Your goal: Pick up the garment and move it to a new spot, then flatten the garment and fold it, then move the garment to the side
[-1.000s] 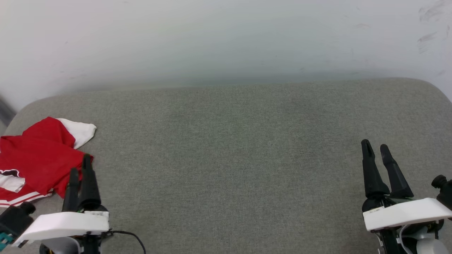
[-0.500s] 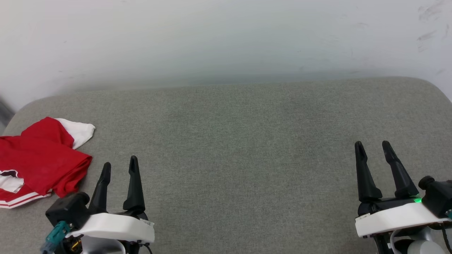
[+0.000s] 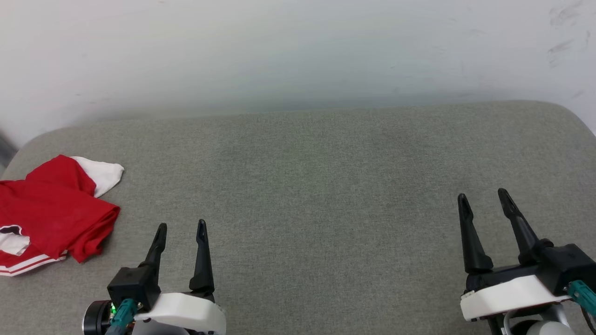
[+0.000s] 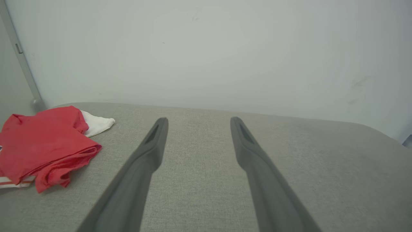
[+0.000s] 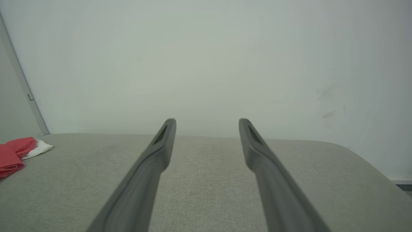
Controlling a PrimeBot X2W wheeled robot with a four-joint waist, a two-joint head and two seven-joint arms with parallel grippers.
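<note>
Your shirt (image 3: 56, 209) lay roughly folded at the bench's (image 3: 326, 186) left edge, seemingly set aside as asked, so your left claw (image 3: 181, 224) and right claw (image 3: 483, 195) stood apart and empty.

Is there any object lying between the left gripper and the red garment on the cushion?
Nothing visible does. The garment lies crumpled to the left of the open left gripper, apart from it, and only the grey cushion shows between them.

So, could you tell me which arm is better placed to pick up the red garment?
Probably the left: the left gripper is open, close beside the garment at the left end of the cushion, while the right gripper, also open, sits far across it.
</note>
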